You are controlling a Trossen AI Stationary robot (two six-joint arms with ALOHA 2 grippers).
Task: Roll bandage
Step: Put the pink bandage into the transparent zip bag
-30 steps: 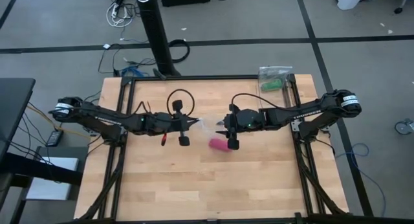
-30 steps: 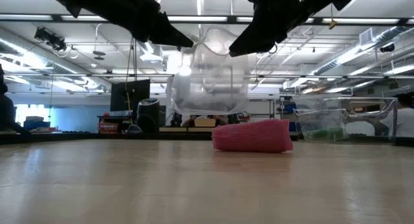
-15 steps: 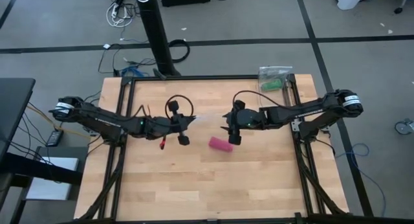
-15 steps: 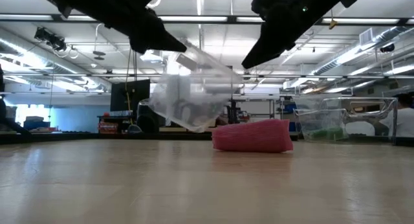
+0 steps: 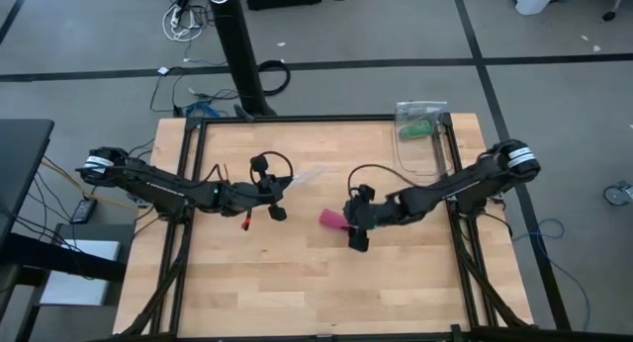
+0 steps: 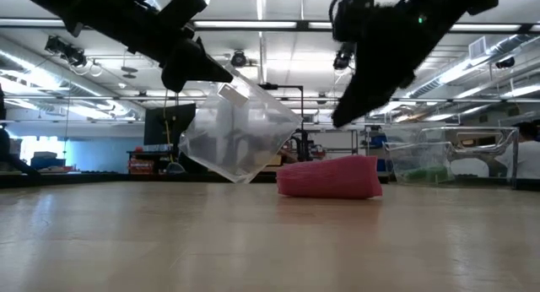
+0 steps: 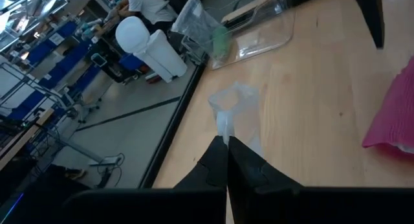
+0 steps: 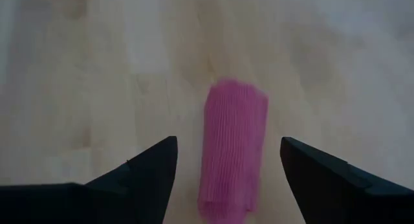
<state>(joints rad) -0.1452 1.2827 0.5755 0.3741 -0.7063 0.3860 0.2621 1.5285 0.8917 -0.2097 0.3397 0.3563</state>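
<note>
The bandage [image 5: 331, 219] [image 6: 329, 177] [image 8: 234, 153] is a magenta-pink roll lying on its side on the wooden table [image 5: 297, 283], near the middle. My right gripper [image 5: 350, 226] [image 8: 228, 143] hovers open over it. One finger stands on each side of the roll's end, and neither touches it. My left gripper [image 5: 283, 188] [image 7: 226, 146], left of centre, is shut on a clear crinkly plastic bag [image 5: 305, 176] [image 6: 236, 140]. My left gripper pinches one end of the clear bag [image 7: 224, 123] between its two shut fingertips. The fingers come nearly level from the table's left. The bag sticks out past them and slants downward. Whether its lower corner [image 6: 240, 179] touches the table, I cannot tell.
A green roll in a clear bag [image 5: 420, 125] [image 7: 217, 39] lies at the table's far right corner. Black frame rails [image 5: 188, 184] run along the table's left and right sides. The near half of the table is bare wood. A person shows beyond the table in the left wrist view.
My right gripper has let go of the clear bag, which both grippers held up a second ago. It has gone down and toward the near edge, over the bandage. The bag has swung toward my left gripper and now tips down from it. The bandage has stayed put.
</note>
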